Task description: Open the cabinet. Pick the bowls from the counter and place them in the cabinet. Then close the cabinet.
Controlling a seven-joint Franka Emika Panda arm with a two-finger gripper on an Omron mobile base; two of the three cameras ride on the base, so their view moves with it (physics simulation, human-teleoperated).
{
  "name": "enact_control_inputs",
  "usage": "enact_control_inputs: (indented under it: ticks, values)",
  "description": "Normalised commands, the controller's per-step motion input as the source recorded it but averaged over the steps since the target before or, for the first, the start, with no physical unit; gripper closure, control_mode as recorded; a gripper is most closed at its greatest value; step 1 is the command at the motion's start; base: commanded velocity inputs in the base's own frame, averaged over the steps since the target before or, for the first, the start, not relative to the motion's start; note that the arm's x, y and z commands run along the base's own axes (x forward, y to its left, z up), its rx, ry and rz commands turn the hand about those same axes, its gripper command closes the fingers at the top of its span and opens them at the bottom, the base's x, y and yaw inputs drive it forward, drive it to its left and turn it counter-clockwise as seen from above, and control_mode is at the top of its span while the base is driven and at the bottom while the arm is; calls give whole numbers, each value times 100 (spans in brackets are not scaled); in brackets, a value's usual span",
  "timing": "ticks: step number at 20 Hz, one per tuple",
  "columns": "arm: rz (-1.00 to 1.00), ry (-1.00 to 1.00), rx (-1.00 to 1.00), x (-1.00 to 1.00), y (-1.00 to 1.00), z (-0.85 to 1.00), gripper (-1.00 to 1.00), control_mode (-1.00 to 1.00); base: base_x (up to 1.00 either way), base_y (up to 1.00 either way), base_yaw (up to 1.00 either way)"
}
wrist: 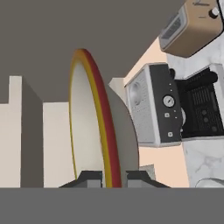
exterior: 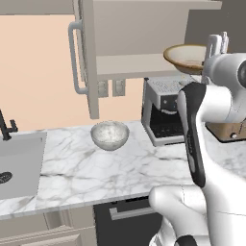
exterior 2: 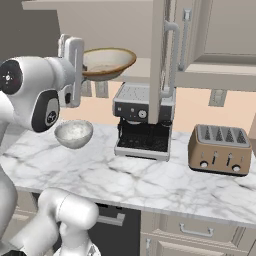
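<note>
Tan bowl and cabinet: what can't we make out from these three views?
- Tan bowl: its left end is hidden by the gripper's fingers in the right base view.
- Cabinet: its top is cut off by the frame edge in both base views.
- Gripper: in the hand view the jaws straddle the bowl's rim; the contact itself is below the picture's edge.

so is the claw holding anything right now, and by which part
Yes: the claw is shut on the tan bowl, pinching its brown rim between the two fingertips, with the bowl raised up at the open cabinet.
</note>
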Motion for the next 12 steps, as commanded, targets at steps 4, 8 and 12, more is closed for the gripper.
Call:
enact_control_inputs:
  ticks: [4, 8, 12]
  values:
    - [0, 9, 3, 40, 0, 18, 100, -100, 0, 0, 0]
    - [0, 1, 0, 42, 0, 0, 100, -100, 0, 0, 0]
    - [0, 0, 0, 38, 0, 0, 100, -100, 0, 0, 0]
